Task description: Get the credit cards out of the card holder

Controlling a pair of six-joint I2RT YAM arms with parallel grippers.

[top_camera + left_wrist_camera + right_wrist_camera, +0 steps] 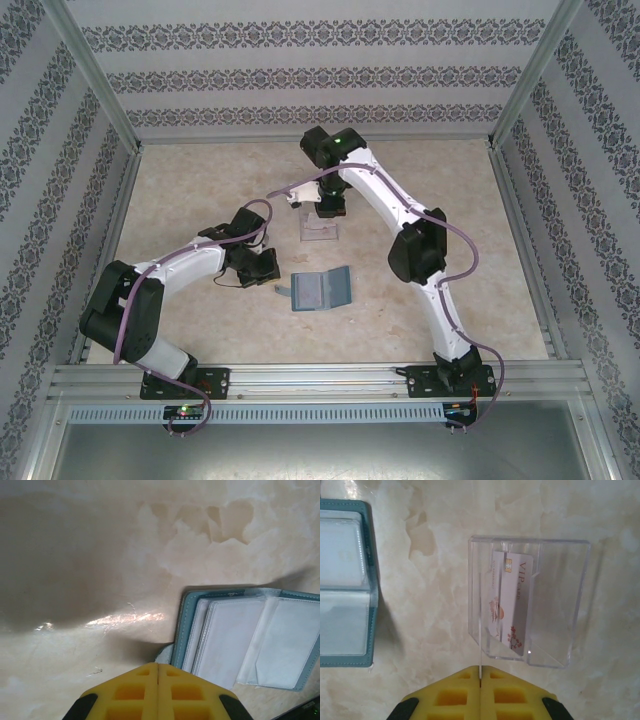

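One teal-blue folding card holder (320,290), one clear plastic tray (530,542), at least two pale cards (512,605).
Two claws, both closed, left empty, right holding a card: left claw (158,667) just beside the open holder, right claw (481,669) at the tray (card inside).

Holds left gripper (158,666) pressed closed, left arm (165,285) folded low; stretches right arm (415,250) far forward, right gripper (481,669) likewise closed.

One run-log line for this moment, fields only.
card holder: open | credit cards: in clear tray and right claw | left claw: shut, near holder's corner | right claw: shut, near tray
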